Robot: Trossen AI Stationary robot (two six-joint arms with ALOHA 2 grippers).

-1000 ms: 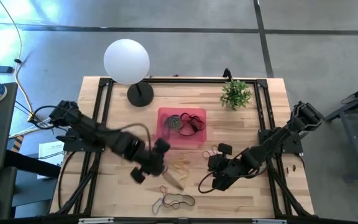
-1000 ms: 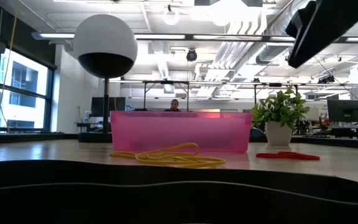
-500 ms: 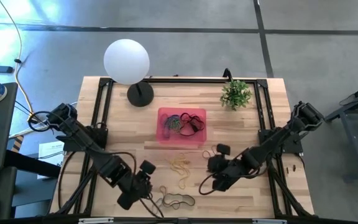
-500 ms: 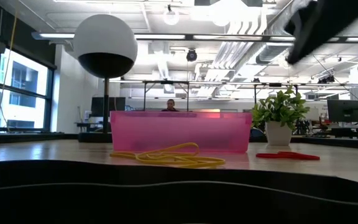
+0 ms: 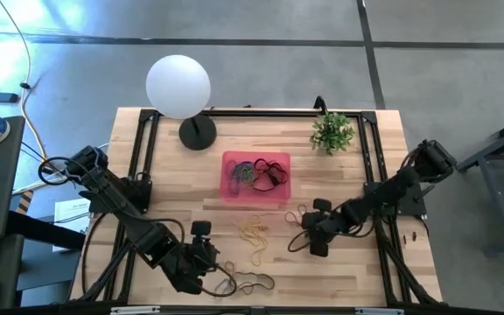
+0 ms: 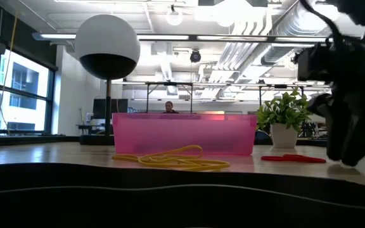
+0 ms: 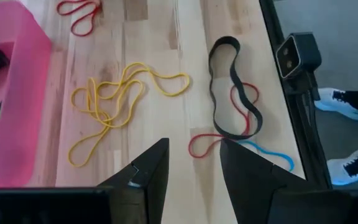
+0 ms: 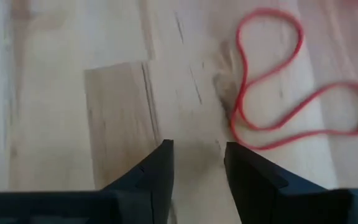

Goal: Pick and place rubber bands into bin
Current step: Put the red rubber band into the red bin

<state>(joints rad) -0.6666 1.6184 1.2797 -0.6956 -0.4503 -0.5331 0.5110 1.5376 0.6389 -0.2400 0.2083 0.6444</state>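
Note:
The pink bin [image 5: 256, 178] sits mid-table with several rubber bands inside; the low view shows its long wall [image 6: 184, 134]. Loose bands lie on the wood: yellow ones [image 5: 254, 230], a red one [image 5: 300, 213] and a black, red and blue tangle [image 5: 245, 282] by the near edge. My left gripper [image 5: 213, 265] is open, high over the table beside that tangle; its wrist view shows the black band [image 7: 232, 87] just ahead of the gripper [image 7: 193, 163]. My right gripper [image 5: 311, 234] is open and hangs near the red band [image 8: 284, 87].
A white globe lamp [image 5: 178, 85] and a small potted plant [image 5: 332, 131] stand at the far edge. Black frame rails run along the table's left and right sides. In the low view a yellow band [image 6: 170, 158] lies in front of the bin.
My left gripper has swung from the middle of the table toward the near edge and has come to rest beside the tangle of bands. My right gripper has shifted a little toward the far edge, nearer the red band, and has come down into the low view.

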